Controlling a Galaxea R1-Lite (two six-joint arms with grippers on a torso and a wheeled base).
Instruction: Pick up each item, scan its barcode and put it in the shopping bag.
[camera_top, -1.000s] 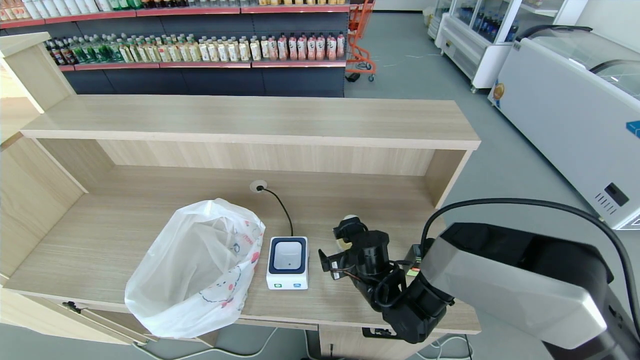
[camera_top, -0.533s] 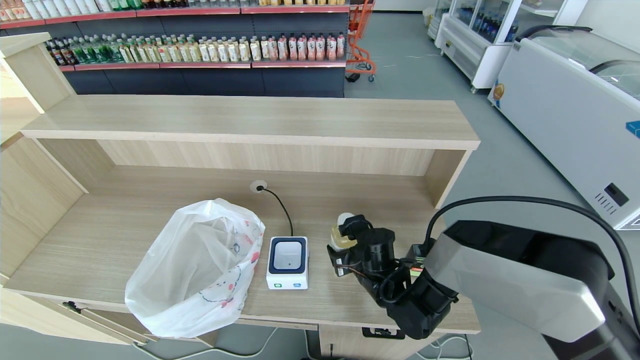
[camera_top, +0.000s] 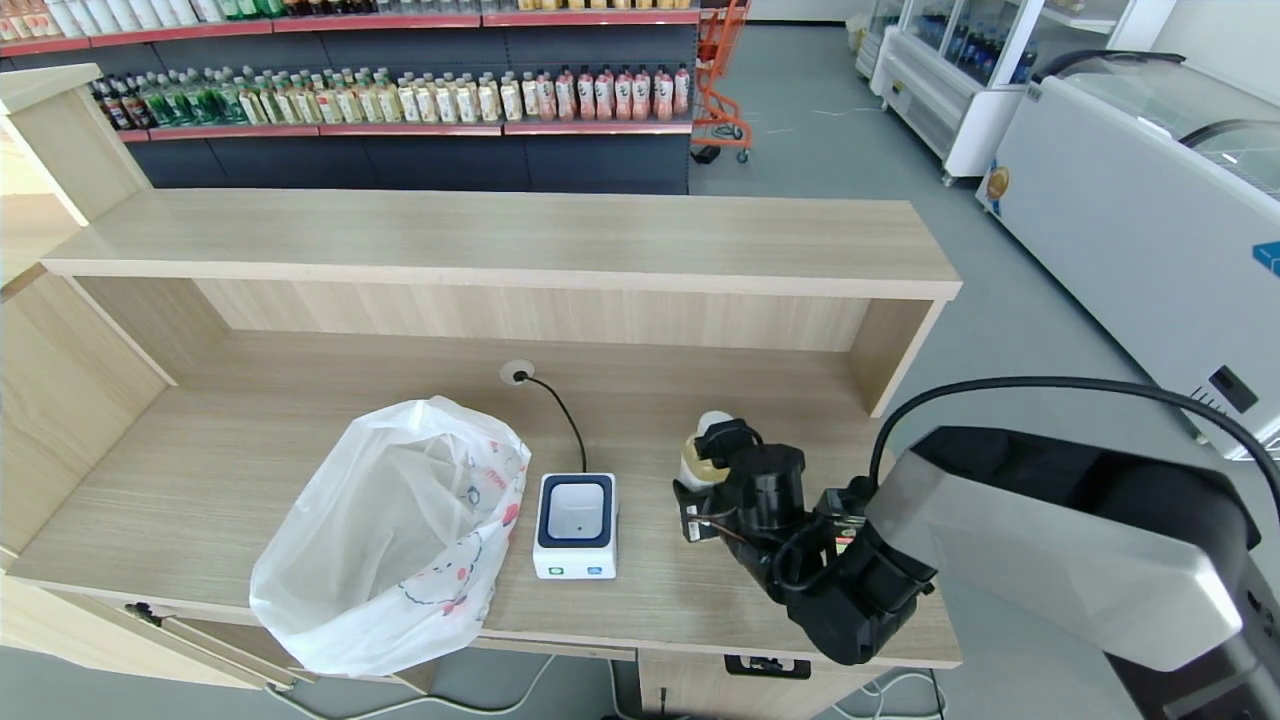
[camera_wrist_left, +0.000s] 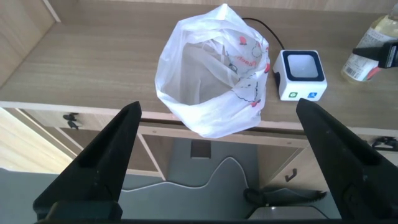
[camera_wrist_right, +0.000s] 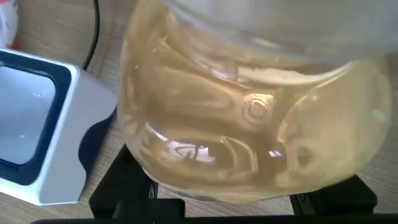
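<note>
One bottle (camera_top: 698, 463) within the right pincer (camera_top: 711, 472), near the scanner (camera_top: 575, 523).

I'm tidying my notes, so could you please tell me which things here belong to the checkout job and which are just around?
Job: bottle in the right claw, scanner, shopping bag.
Just around: drink shelves, orange trolley, freezers.

Shopping bag (camera_top: 395, 530) on counter (camera_top: 200, 450), at front edge. Scanner (camera_top: 575, 525) just right of bag. Cable (camera_top: 560, 415) runs from scanner back to hole (camera_top: 516, 374) behind. Bottle (camera_top: 697, 468) right of scanner, near it, in right gripper (camera_top: 712, 462). Raised ledge (camera_top: 500, 240) behind counter.
</note>
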